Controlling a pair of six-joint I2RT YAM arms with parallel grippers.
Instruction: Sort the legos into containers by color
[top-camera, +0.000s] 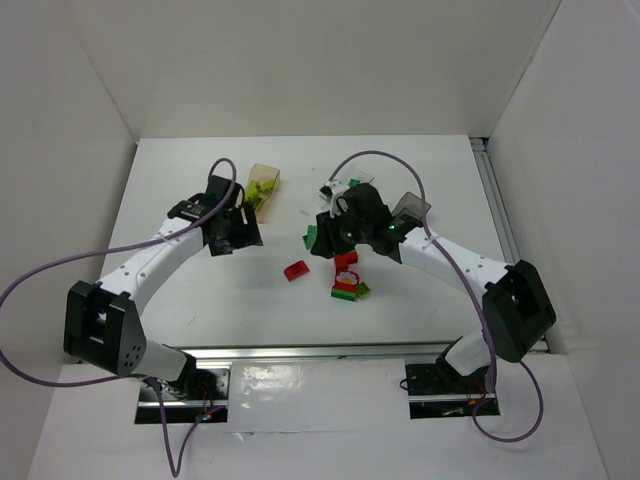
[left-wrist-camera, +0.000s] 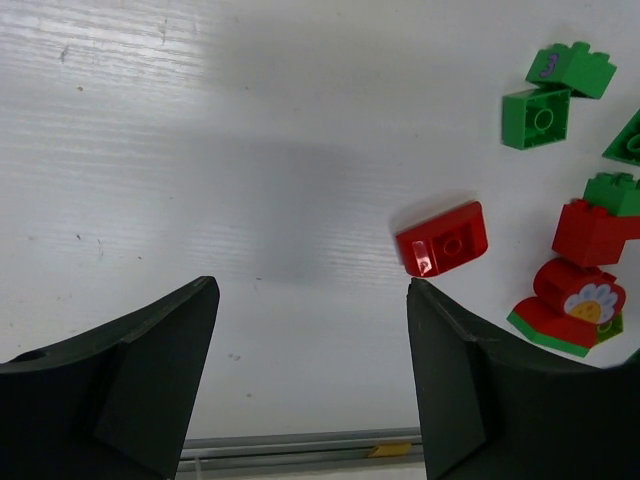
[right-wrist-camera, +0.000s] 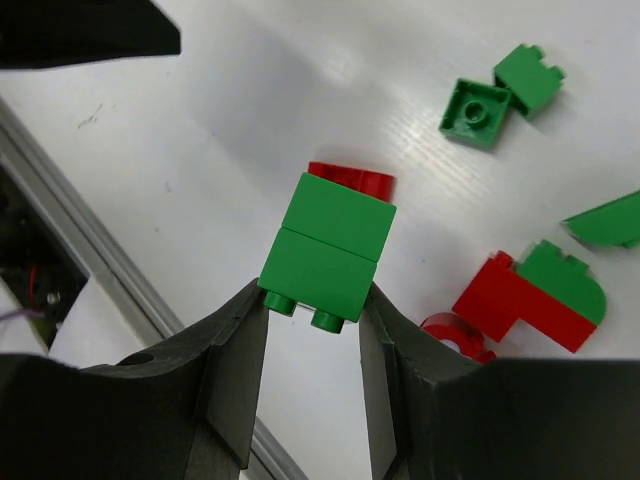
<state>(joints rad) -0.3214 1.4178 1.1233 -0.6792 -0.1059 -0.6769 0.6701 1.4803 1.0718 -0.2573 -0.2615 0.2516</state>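
Observation:
My right gripper (right-wrist-camera: 312, 300) is shut on a dark green lego (right-wrist-camera: 328, 250), two bricks stacked, held above the table. A red lego (right-wrist-camera: 350, 178) lies on the table to its left, nearer the front. My left gripper (left-wrist-camera: 312, 285) is open and holds nothing, with the same red lego (left-wrist-camera: 442, 238) just beyond its right finger. More green legos (left-wrist-camera: 536, 117) and a red and green heap (left-wrist-camera: 590, 232) lie further right. The amber container (top-camera: 262, 187) holds lime legos and sits just beyond the left gripper (top-camera: 235, 240). The smoky grey container (top-camera: 410, 208) stands behind the right arm.
A clear container (top-camera: 345, 185) shows partly behind the right gripper (top-camera: 318, 242). The red and green heap (top-camera: 348, 280) lies at the table's middle, near the front. A metal rail (top-camera: 310, 352) runs along the near edge. White walls close in three sides.

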